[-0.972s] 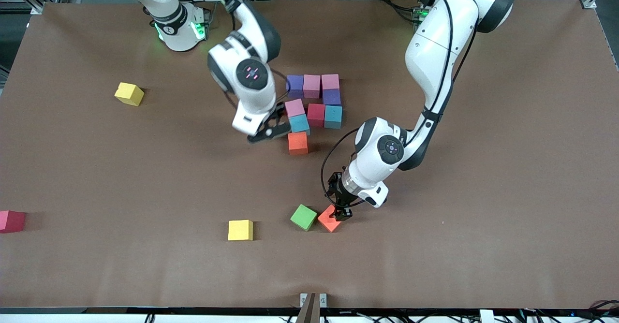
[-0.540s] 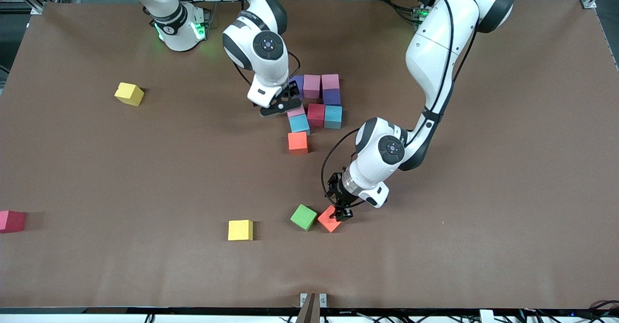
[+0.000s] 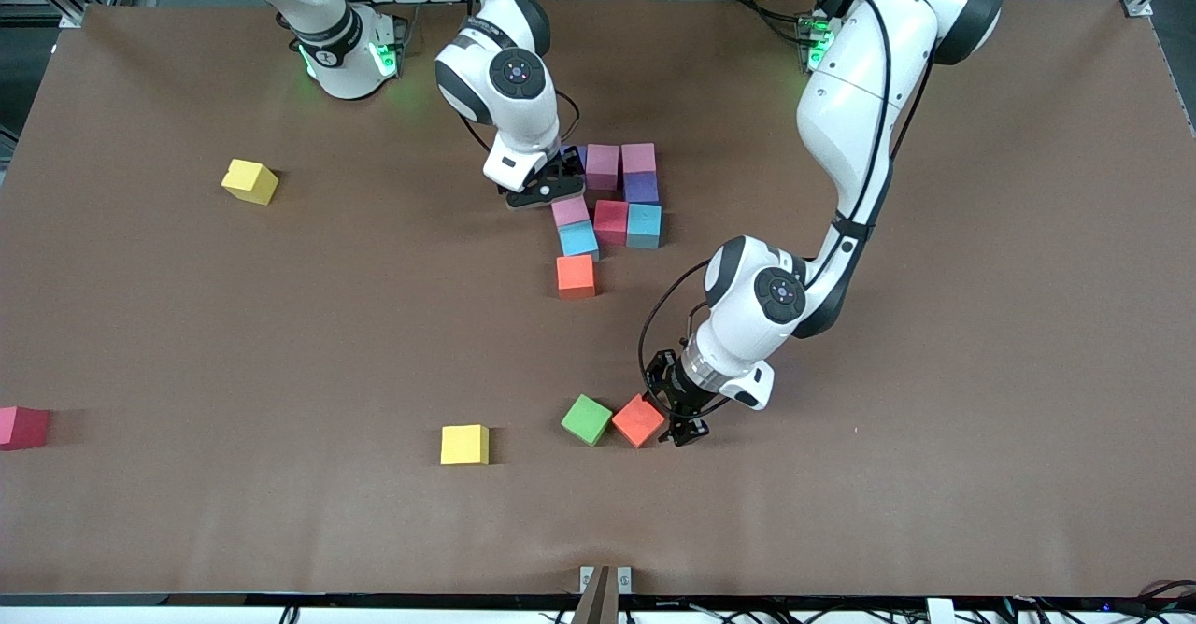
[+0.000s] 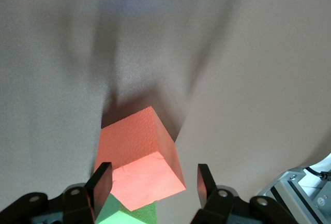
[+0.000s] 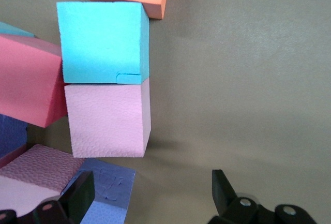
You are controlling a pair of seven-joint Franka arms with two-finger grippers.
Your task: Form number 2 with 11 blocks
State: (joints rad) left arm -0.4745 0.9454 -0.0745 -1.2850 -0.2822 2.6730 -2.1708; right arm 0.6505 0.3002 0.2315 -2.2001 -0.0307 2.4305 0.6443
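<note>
Nine blocks cluster mid-table: a purple cube (image 3: 580, 151), half hidden by my right gripper, two pink (image 3: 603, 166) (image 3: 638, 157), purple (image 3: 641, 187), pink (image 3: 569, 210), red (image 3: 611, 221), two light blue (image 3: 644, 225) (image 3: 578, 239) and orange (image 3: 576, 276). My right gripper (image 3: 549, 186) (image 5: 150, 198) is open, low beside that purple cube (image 5: 103, 193). A second orange cube (image 3: 638, 420) (image 4: 139, 159) lies nearer the camera. My left gripper (image 3: 680, 423) (image 4: 152, 182) is open and low, its fingers above and just beside this cube.
A green cube (image 3: 587, 419) (image 4: 129, 213) touches the orange one on the right arm's side. A yellow cube (image 3: 464, 445) lies beside it. Another yellow cube (image 3: 249, 181) and a dark pink cube (image 3: 21, 426) lie toward the right arm's end.
My right gripper has moved from beside the orange and light blue cubes of the cluster to the purple cube in the farthest row. My left gripper has shifted slightly off the loose orange cube's top.
</note>
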